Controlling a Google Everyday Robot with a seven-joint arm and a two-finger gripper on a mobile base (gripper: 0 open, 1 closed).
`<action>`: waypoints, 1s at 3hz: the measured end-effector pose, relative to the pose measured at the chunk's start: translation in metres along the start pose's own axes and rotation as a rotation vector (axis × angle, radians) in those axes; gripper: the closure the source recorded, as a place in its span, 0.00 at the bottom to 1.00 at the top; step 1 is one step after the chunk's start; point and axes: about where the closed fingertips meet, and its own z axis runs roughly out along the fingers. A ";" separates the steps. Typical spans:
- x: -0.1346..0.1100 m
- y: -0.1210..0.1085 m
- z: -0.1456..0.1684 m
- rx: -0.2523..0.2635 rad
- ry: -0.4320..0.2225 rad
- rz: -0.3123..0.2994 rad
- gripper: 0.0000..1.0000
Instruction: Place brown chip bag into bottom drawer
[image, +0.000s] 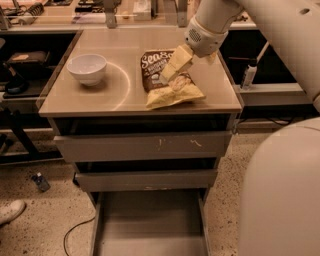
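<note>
The brown chip bag (167, 80) lies flat on the cabinet top (120, 95), right of centre, dark brown top with white lettering toward the back, yellow end toward the front. My gripper (167, 75) reaches in from the upper right and hovers above the middle of the bag. The bottom drawer (150, 225) is pulled out below the cabinet, showing a flat grey floor and side walls with nothing in it.
A white bowl (87, 68) stands on the left of the cabinet top. Two shut grey drawer fronts (142, 146) sit above the bottom drawer. Shelves with clutter are behind and on both sides. A shoe (10, 211) is on the floor at left.
</note>
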 end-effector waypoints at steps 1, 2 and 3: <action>-0.021 -0.005 0.017 -0.015 0.006 0.035 0.00; -0.036 -0.013 0.030 -0.022 0.006 0.045 0.00; -0.047 -0.011 0.048 -0.057 0.015 0.055 0.00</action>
